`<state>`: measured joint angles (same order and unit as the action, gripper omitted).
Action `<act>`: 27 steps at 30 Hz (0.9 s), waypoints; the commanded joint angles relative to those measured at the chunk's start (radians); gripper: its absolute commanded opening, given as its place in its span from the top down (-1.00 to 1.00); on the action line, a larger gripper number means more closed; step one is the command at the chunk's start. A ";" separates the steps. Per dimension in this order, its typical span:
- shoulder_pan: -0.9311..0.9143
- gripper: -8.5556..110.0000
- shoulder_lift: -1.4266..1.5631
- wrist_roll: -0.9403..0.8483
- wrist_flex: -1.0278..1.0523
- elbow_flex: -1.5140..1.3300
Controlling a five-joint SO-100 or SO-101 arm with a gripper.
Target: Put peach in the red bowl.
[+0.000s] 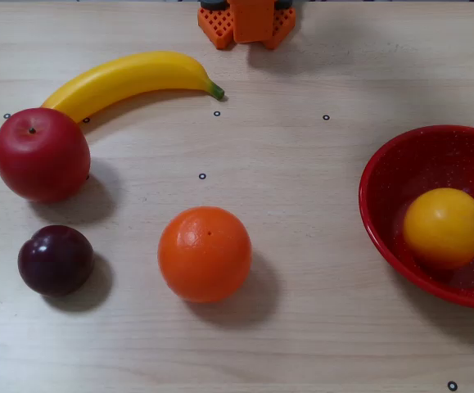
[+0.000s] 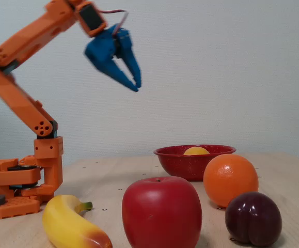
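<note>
The peach [image 1: 444,228] lies inside the red bowl [image 1: 433,155] at the right edge of the table in the top-down fixed view. From the side fixed view only the top of the peach [image 2: 196,151] peeks over the rim of the bowl [image 2: 190,165]. My blue gripper [image 2: 135,86] hangs high in the air, well left of and above the bowl, fingers close together with nothing between them. It does not show in the top-down view, where only the orange arm base [image 1: 249,20] appears at the top edge.
On the table lie a banana [image 1: 130,78], a red apple [image 1: 42,154], a dark plum [image 1: 55,259] and an orange [image 1: 205,254]. In the side view the apple [image 2: 161,212], orange [image 2: 230,179] and plum [image 2: 253,218] stand in front of the bowl.
</note>
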<state>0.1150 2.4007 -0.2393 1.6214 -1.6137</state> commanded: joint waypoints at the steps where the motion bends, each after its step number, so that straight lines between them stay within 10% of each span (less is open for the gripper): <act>1: -0.038 0.86 0.160 0.009 -0.057 -0.087; 27: -0.147 0.86 0.930 0.000 -0.132 -0.845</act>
<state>-0.0015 3.3103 -0.2408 1.5478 -2.4912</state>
